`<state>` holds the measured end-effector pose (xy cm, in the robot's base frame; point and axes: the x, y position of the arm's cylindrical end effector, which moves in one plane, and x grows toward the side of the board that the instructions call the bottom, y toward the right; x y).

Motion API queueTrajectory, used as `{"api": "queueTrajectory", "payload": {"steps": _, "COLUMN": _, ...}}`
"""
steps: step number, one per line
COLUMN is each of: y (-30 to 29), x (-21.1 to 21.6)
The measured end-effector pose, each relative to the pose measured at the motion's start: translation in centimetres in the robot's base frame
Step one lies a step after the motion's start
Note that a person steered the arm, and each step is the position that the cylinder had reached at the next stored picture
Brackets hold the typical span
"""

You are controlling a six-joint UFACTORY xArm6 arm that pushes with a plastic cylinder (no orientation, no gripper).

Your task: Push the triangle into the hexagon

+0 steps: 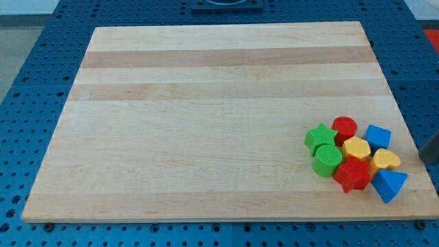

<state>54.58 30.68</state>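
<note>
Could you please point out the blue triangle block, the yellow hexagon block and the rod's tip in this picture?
Blue triangle block (389, 184): camera view, on its top face.
Yellow hexagon block (357, 147): camera view, on its top face.
My tip (423, 158): camera view, the dark rod's lower end at the view's right edge, right of the blocks.

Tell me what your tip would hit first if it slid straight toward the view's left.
Probably the yellow heart: my tip sits at the view's right, apart from the blocks, about level with it. The blue triangle lies lower.
</note>
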Motion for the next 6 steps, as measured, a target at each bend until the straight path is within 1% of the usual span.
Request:
{"api": "queueTrajectory", "payload": {"steps": 1, "y": -0.3, "x": 3.2}}
{"api": "queueTrajectory", "payload": {"steps": 2, "y": -2.6, "x": 5.3}}
{"api": "queueTrajectory", "payload": {"steps": 3, "y": -5.8, "x": 5.3}}
{"api": "queueTrajectory", "payload": {"steps": 4, "y": -9.0, "x": 3.8}}
{"api": "queueTrajectory", "payload": {"steps": 6, "y": -12.7, "x": -0.3}}
